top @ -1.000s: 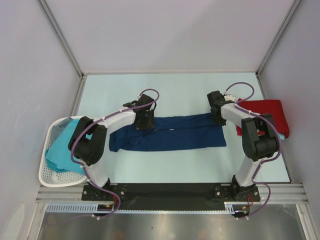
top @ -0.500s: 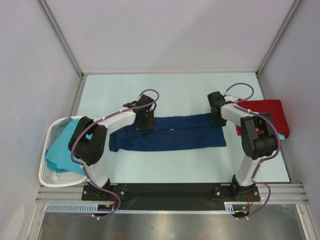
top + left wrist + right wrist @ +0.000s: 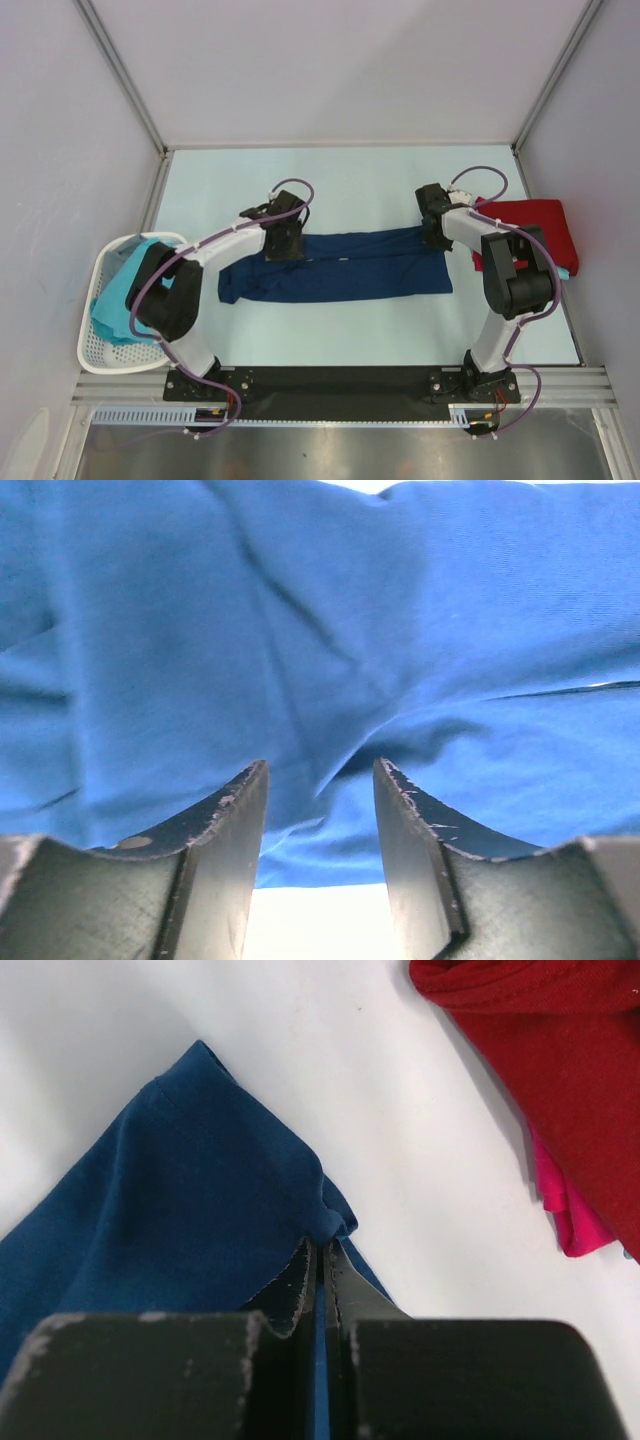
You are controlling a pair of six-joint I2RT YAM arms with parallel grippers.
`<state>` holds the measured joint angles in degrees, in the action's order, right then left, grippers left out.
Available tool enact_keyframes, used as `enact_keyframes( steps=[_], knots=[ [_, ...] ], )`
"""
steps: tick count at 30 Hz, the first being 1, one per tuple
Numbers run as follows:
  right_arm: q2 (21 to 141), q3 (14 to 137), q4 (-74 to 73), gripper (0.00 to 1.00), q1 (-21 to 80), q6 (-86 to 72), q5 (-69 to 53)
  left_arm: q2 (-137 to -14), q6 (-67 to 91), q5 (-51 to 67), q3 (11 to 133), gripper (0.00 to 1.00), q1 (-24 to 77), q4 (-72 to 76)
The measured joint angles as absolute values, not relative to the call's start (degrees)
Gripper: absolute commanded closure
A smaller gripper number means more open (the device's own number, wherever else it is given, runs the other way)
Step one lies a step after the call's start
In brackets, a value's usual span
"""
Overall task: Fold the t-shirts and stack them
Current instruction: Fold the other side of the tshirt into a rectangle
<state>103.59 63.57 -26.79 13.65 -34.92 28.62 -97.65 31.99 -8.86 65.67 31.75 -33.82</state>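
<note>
Fingers (image 3: 292, 1290) of our right gripper (image 3: 322, 1252) clamp the navy t-shirt (image 3: 340, 268) at its corner; our left gripper (image 3: 320, 770) has its pair apart, so we close them before lifting evenly.

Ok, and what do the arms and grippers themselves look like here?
The left arm and right arm both have white links joined by bulky black joint housings, with a thin purple cable looping along each. They rise from a black base plate. The left gripper and right gripper carry flat, dark grey-black fingers whose edges are scuffed pale.
</note>
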Motion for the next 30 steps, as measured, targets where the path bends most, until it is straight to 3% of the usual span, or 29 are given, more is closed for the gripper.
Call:
enact_keyframes(
  steps=[9,22,30],
  knots=[
    [103.2,63.0,-26.0,1.0,13.6,-34.9,28.6,-89.6,33.6,-14.5,61.8,0.48,29.5,-36.6],
    [103.2,62.9,-25.9,1.0,13.6,-34.4,28.4,-90.0,34.5,-14.4,57.9,0.49,24.7,-37.0],
    [103.0,62.7,-25.5,1.0,13.6,-34.3,28.1,-93.2,34.5,-14.2,61.5,0.51,21.3,-37.9]
  ],
)
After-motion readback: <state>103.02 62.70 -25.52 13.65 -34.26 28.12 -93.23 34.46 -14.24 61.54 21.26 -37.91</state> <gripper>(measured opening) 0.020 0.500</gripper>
